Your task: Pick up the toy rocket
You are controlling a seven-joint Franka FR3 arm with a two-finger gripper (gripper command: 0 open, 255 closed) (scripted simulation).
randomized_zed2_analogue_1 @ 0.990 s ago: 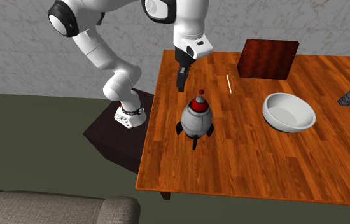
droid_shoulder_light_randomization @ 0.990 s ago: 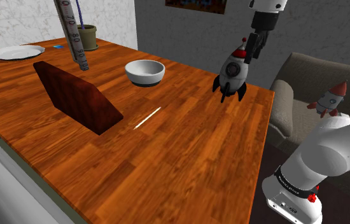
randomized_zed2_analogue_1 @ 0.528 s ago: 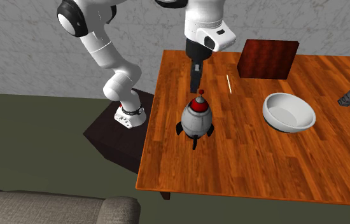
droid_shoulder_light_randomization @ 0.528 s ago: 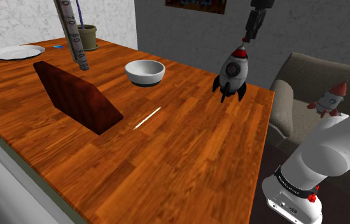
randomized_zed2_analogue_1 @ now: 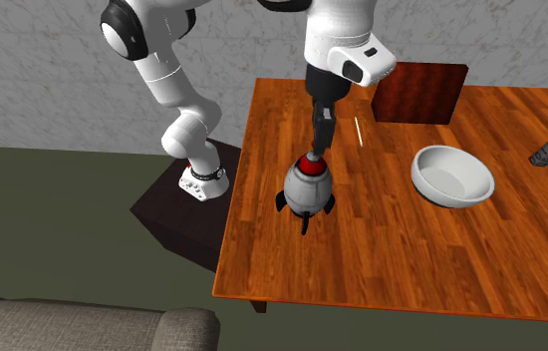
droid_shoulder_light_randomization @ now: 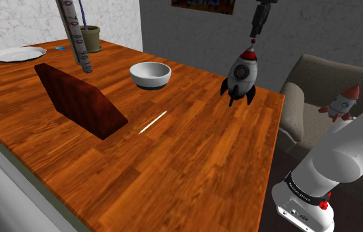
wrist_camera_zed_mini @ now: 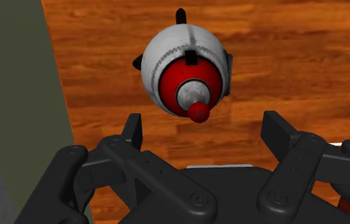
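Black claw [wrist_camera_zed_mini: 204, 127]: mine, spread wide with nothing between the fingers [wrist_camera_zed_mini: 133, 130]. It hangs pointing straight down over the toy, because a tall upright body is easiest to take from the top.
Toy rocket [wrist_camera_zed_mini: 183, 70]: grey-white body, red nose cone, dark fins. It stands upright on its fins directly under my claw [randomized_zed2_analogue_1: 319, 145].
Alignment: in the wrist view the little red ball on the nose sits about midway between my fingers, but the round body lies a little off their line. I judge a small shift is needed before I go down.
Grip: I judge the wide belly below the red cone is the place to close. The cone tapers and might slip out.
Bench [droid_shoulder_light_randomization: 193, 165]: reddish-brown wood. The rocket [droid_shoulder_light_randomization: 241, 76] stands near the edge on my stand's side, with free room for a finger on either flank.
Risk: that edge is close, so a nudge on the way down could tip the toy off.
White bowl [droid_shoulder_light_randomization: 150, 74]: farther along, well apart from the rocket and no obstacle.
Dark red block [droid_shoulder_light_randomization: 78, 99]: beyond the bowl, with a thin white stick [droid_shoulder_light_randomization: 153, 122] lying near it.
Plate [droid_shoulder_light_randomization: 16, 54]: at the far end, out of my way.
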